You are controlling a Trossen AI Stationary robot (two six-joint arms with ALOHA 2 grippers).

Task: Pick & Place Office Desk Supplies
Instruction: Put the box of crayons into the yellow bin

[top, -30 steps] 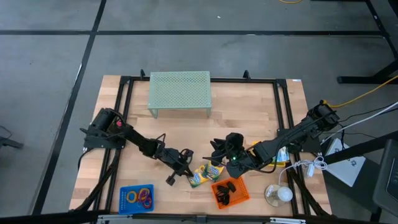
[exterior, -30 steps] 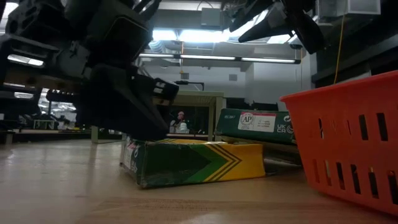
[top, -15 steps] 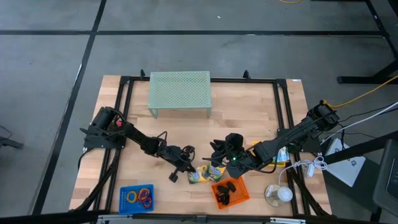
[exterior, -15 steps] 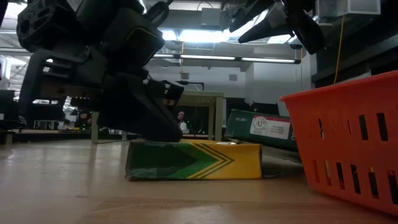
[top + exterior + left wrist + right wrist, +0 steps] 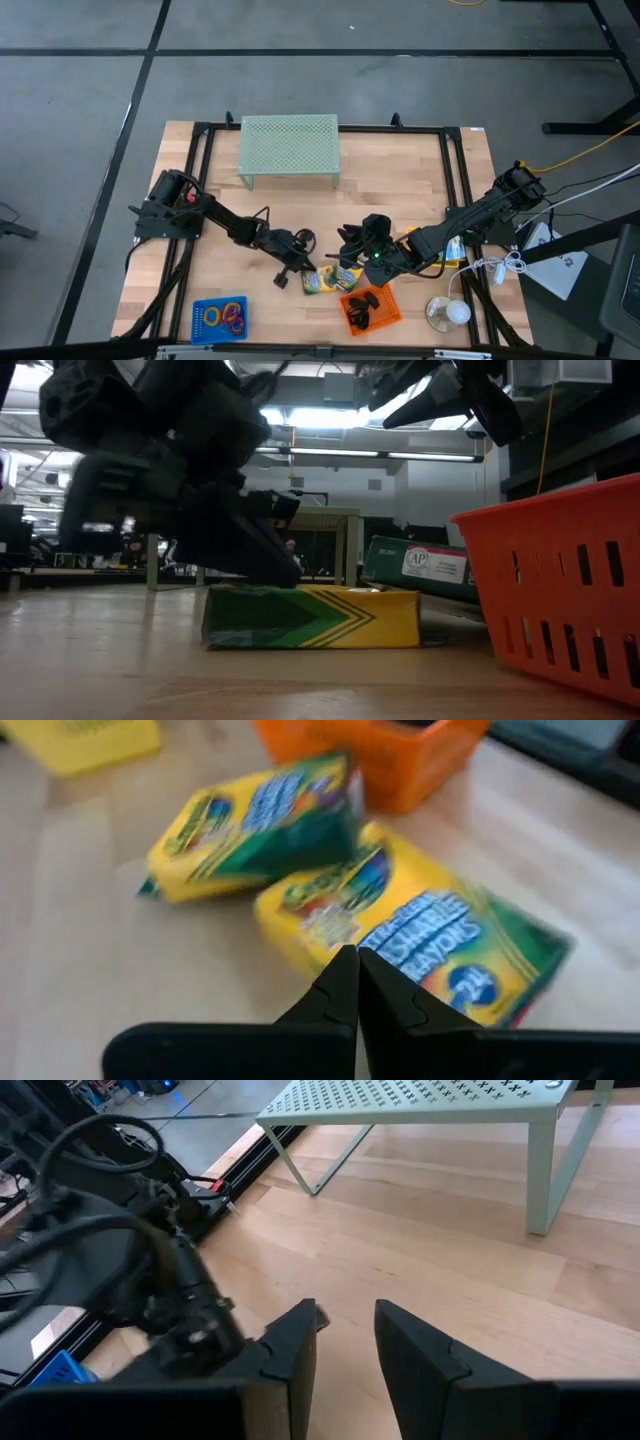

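From above, the left tool [image 5: 303, 266] lay low over the wooden table [image 5: 400, 200], its fingers pressed together on nothing, the tip just beside the nearer crayon box [image 5: 322, 282]. A second crayon box [image 5: 345, 272] lay touching the first, between it and the right tool [image 5: 352, 243], which hung above with its fingers a little apart and empty. An orange basket [image 5: 370, 309] with black clips [image 5: 364, 303] stood just beside the boxes, a blue tray [image 5: 220, 319] of coloured rings [image 5: 229, 316] sat near the table's front left, and the pale green mesh riser [image 5: 289, 146] stood well apart at the back.

Level with the table, the nearer crayon box [image 5: 310, 617] lay flat, with the left tool's dark bulk touching its upper edge. The basket [image 5: 560, 590] filled the right side. Behind were ceiling strip lights and, far off, a person too small to describe.

The left wrist view showed closed fingertips [image 5: 352, 982] against the nearer box [image 5: 420, 945], the other box [image 5: 255, 825] beyond, partly overlapping it.

The right wrist view showed parted fingers [image 5: 290, 1342] over bare wood, facing the riser [image 5: 430, 1100].

The boxes looked light, stiff cardboard with glossy faces, likely to slide on smooth wood when nudged. A hold across the narrow sides seemed soundest.
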